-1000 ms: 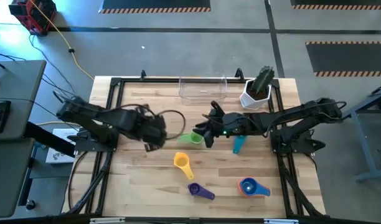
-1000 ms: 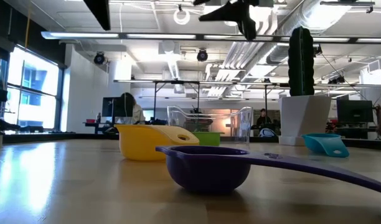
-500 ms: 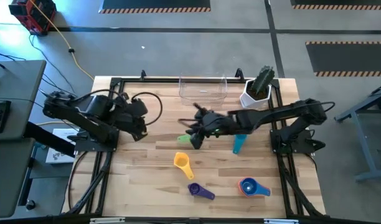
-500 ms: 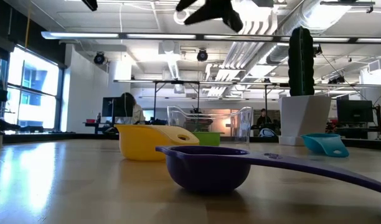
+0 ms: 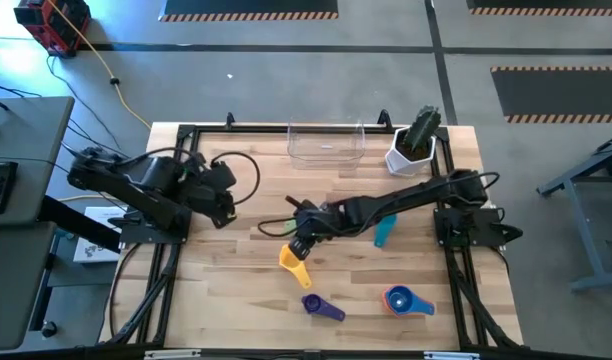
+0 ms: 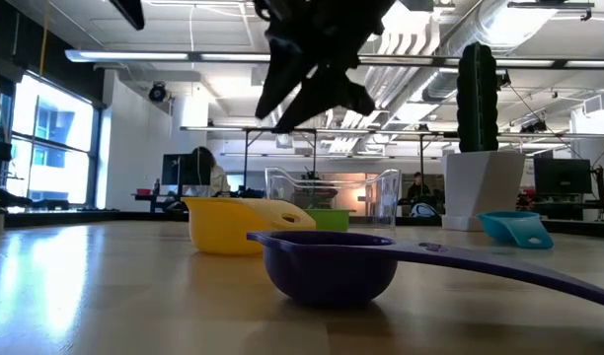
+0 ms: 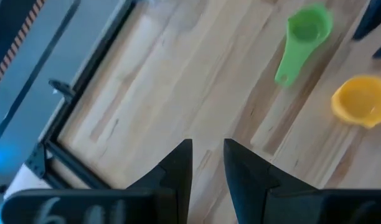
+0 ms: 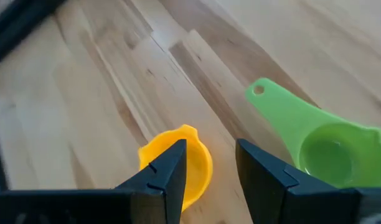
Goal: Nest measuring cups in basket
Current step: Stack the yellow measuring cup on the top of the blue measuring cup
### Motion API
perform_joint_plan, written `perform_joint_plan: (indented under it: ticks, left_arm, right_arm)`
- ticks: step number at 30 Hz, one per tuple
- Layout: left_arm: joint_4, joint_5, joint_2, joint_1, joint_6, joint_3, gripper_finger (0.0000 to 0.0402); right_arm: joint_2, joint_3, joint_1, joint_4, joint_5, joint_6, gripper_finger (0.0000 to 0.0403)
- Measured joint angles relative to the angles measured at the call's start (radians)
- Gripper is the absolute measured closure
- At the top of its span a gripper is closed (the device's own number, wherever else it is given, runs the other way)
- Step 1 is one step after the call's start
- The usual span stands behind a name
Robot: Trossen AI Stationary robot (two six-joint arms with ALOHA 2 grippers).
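Yellow cup targeted, centre of high frame; right gripper hovering just above it, fingers parted, holding nothing. Basket upper centre, no cups visible inside. Next: lower, pinch rim. Left gripper parked left, slightly parted, holding nothing.

I see bare wood across the table's left half, an easy way in. The right arm spans the middle, and the cactus pot crowds the basket's right end.
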Motion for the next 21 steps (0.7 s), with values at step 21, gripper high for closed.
perform_joint_plan:
  ticks: [21]
  left_arm:
    - [0.177, 0.089, -0.006, 0.0, -0.13, -0.364, 0.0319]
  right_arm:
    - [0.137, -0.002, 0.05, 0.011, 0.002, 0.025, 0.0273]
